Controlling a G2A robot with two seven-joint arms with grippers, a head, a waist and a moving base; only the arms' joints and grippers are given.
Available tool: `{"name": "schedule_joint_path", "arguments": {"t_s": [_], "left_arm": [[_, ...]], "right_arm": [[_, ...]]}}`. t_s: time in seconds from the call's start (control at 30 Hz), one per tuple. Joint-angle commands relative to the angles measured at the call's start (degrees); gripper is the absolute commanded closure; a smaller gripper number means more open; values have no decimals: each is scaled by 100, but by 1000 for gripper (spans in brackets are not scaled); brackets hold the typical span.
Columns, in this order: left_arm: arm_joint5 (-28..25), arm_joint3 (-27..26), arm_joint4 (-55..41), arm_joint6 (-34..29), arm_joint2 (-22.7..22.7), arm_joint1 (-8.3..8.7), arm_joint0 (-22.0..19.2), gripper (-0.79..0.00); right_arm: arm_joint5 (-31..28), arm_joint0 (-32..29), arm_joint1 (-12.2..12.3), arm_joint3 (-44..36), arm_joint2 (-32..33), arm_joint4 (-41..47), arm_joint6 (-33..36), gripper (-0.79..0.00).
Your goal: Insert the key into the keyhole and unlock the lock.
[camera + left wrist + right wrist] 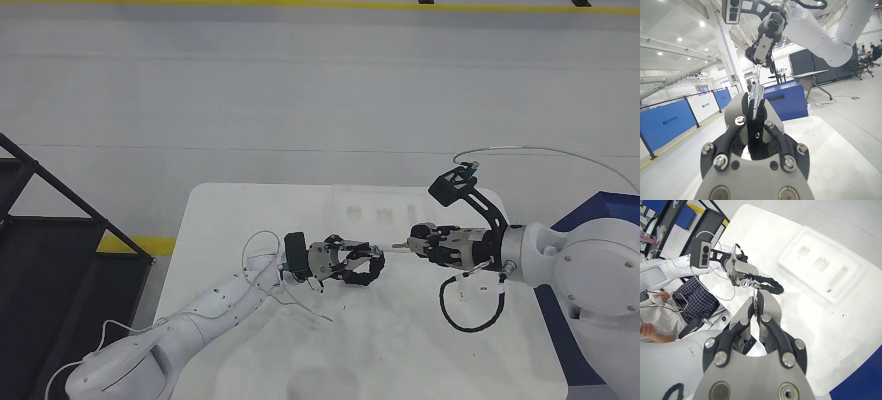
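My left gripper (753,103) is shut on the silver lock (756,98), held above the middle of the white table (250,220). The lock's black cable loop (772,286) hangs beside it. Its round keyhole (744,283) faces my right gripper (755,298), which is shut on the key (754,306). In the left wrist view the key (758,73) points at the lock's end with a small gap between them. In the top view the left gripper (345,262) and the right gripper (413,243) face each other, close together.
A white foam tray (385,212) with three empty recesses lies at the table's far side, just behind the grippers. A black frame rack (60,260) stands off the table's left edge. A blue cabinet (600,205) stands to the right.
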Motion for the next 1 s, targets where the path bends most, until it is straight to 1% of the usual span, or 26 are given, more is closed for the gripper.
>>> {"name": "schedule_joint_path", "arguments": {"t_s": [0.0,0.1,0.17,0.27,0.43,0.67,0.97], "left_arm": [[12,104,-47,17,-13,-52,9,0],[53,223,-67,46,-41,-117,18,0],[83,270,-47,73,-57,-153,29,0],[193,282,63,128,-68,-199,51,0],[293,348,265,227,-97,-251,73,0],[287,364,424,375,-190,-290,98,0],[258,309,560,315,-352,-306,132,0]], "right_arm": [[0,0,0,0,0,0,0,0],[-86,-143,4,31,11,43,-207,0],[-234,-174,7,24,5,211,-207,0],[-241,-123,12,-39,-109,85,-181,0],[-58,34,6,-60,-355,-214,-207,0],[229,233,-8,-107,-682,-607,-170,0],[356,358,-14,-183,-849,-709,-116,0]]}}
